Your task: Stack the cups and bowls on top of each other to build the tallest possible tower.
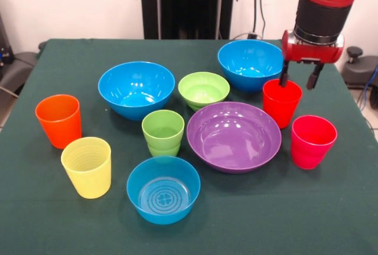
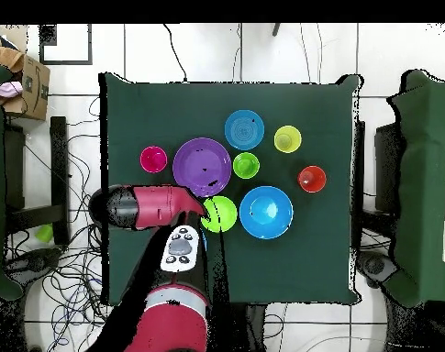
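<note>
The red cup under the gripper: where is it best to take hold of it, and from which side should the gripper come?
Grip the red cup by its rim, coming straight down from above. It stands upright with its mouth open, and the open gripper hangs right over that rim. The large blue bowl crowds one side.

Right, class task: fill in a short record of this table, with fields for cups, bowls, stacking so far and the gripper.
cups: orange cup, yellow cup, green cup, red cup, pink cup, all upright
bowls: two large blue bowls, small blue bowl, small green bowl, purple bowl, all open side up
stacking so far: none, every piece stands alone on the table
gripper: open, fingers straddling the red cup's rim
</note>
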### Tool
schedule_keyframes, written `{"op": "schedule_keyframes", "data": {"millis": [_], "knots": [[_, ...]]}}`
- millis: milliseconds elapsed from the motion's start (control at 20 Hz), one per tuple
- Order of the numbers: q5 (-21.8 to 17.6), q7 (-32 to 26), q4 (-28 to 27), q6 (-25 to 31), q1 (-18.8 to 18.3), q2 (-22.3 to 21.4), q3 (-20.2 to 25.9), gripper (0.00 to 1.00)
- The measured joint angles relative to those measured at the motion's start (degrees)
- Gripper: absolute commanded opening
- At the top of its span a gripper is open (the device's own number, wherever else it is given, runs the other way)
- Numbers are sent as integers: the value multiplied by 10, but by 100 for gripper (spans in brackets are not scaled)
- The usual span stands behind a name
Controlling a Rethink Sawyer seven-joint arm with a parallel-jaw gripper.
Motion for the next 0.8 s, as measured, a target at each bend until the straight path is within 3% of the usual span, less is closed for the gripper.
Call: {"op": "schedule_keyframes", "data": {"millis": [800], "knots": [[0,0,0,-53,-13,11,4,100]]}}
